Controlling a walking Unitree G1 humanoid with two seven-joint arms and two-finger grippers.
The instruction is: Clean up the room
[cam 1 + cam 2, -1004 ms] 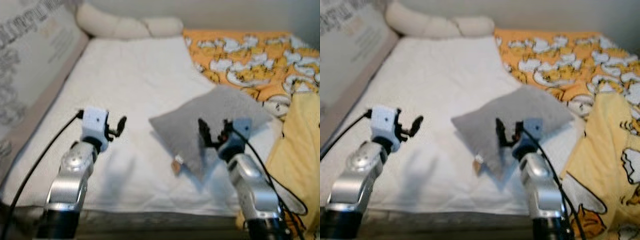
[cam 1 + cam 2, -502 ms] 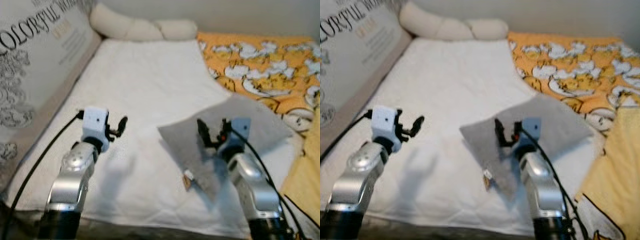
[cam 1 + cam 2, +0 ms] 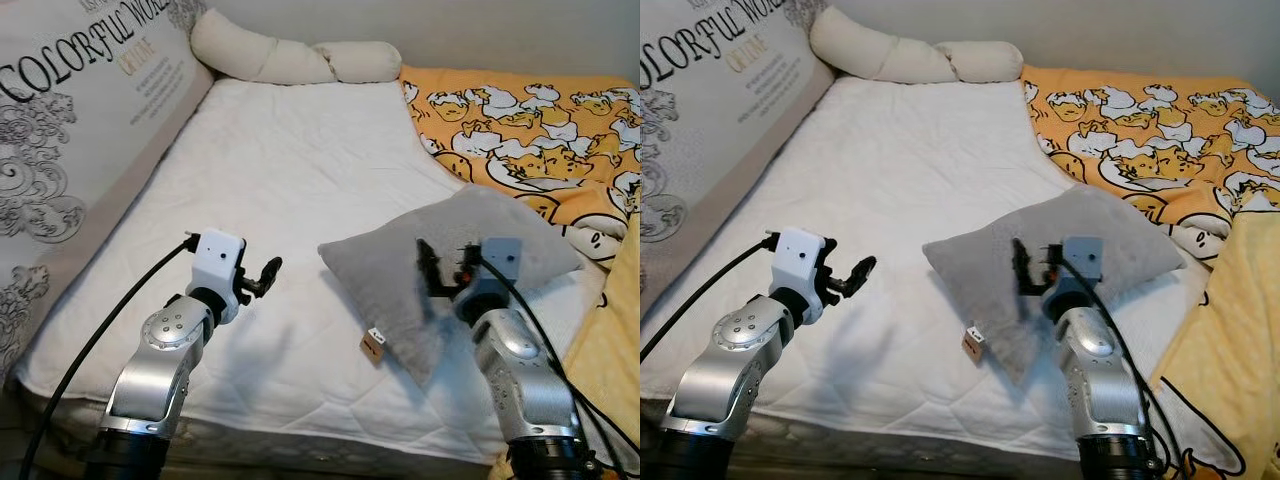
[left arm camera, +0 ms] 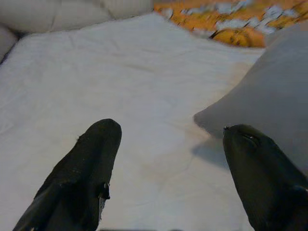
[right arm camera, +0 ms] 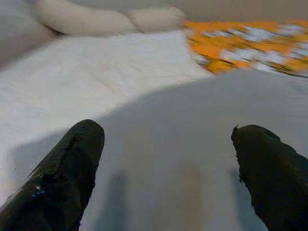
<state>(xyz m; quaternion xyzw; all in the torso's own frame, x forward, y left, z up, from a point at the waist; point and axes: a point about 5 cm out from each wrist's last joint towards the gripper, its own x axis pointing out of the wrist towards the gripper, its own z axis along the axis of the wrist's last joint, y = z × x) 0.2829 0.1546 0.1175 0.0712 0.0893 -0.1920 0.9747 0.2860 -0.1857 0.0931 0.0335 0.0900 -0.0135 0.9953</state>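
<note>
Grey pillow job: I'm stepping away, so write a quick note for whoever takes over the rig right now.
Left gripper: open, holding nothing, hovering over the white mattress just left of the grey pillow.
Right gripper: open, poised over the grey pillow, nothing gripped.
The pillow lies loose near the mattress's front edge, a tag at its near corner. The orange blanket is spread on the right; cream pillows sit at the head.
Done: nothing picked up yet.
Left: grasp the grey pillow and probably put it with the pillows at the head.

White quilted bed [image 3: 300,180] with grey pillow [image 3: 440,250], cream bolster [image 3: 290,60], orange duck-print blanket [image 3: 520,130].
</note>
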